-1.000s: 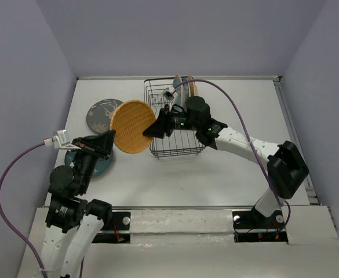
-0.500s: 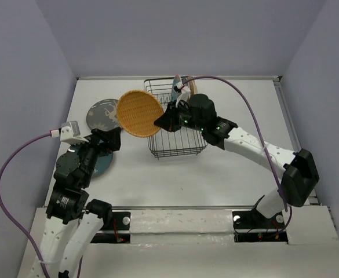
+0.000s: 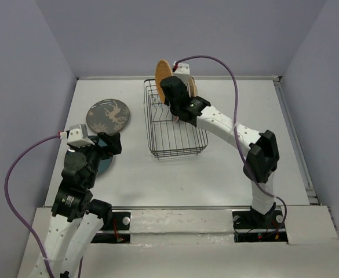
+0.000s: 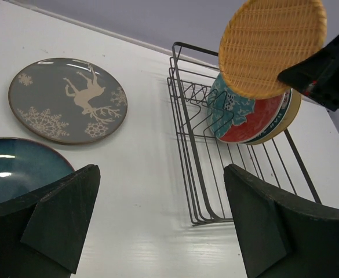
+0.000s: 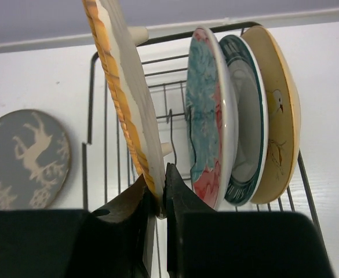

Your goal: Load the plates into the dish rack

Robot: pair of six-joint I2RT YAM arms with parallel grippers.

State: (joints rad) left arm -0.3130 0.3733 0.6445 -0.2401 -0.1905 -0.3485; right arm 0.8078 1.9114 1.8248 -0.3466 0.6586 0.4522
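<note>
Being pinched by the right gripper (image 5: 156,194), the orange plate (image 5: 123,98) is held upright over the rack (image 3: 178,155), frame-left of the floral plate (image 5: 207,116); left gripper (image 4: 160,174) is spread open.

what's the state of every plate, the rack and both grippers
Black wire dish rack: holds three plates.
Orange woven plate: upright, over rack.
Red-and-teal floral plate: standing in rack.
White teal-rimmed plate: standing in rack.
Tan plate: standing in rack.
Grey deer-patterned plate: flat on table.
Dark teal plate: flat on table.
Left gripper: open.
Right gripper: shut on orange woven plate.

white table (image 3: 227,168), plain grey walls (image 3: 175,35)
</note>
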